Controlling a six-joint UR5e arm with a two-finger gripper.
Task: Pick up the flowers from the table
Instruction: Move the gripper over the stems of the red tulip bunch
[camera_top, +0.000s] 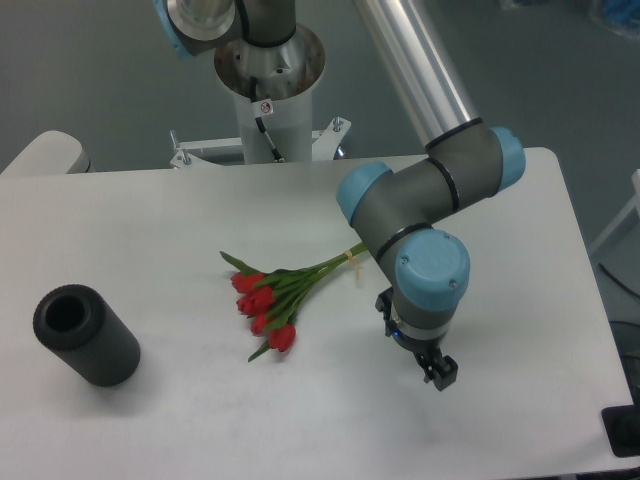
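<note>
The flowers (270, 298) lie flat on the white table (150, 230), near its middle: red tulip heads at the lower left, green stems running up to the right and passing behind the arm's wrist. My gripper (441, 374) hangs off the grey and blue wrist to the right of the bunch, well apart from it and low over the table. Its black fingers show below the blue wrist, and they are open. Nothing is seen in it.
A black hollow cylinder (85, 335) stands upright at the table's left. The robot's base column (268, 95) stands behind the far edge. The arm's silver link (415, 70) slants over the right half of the table.
</note>
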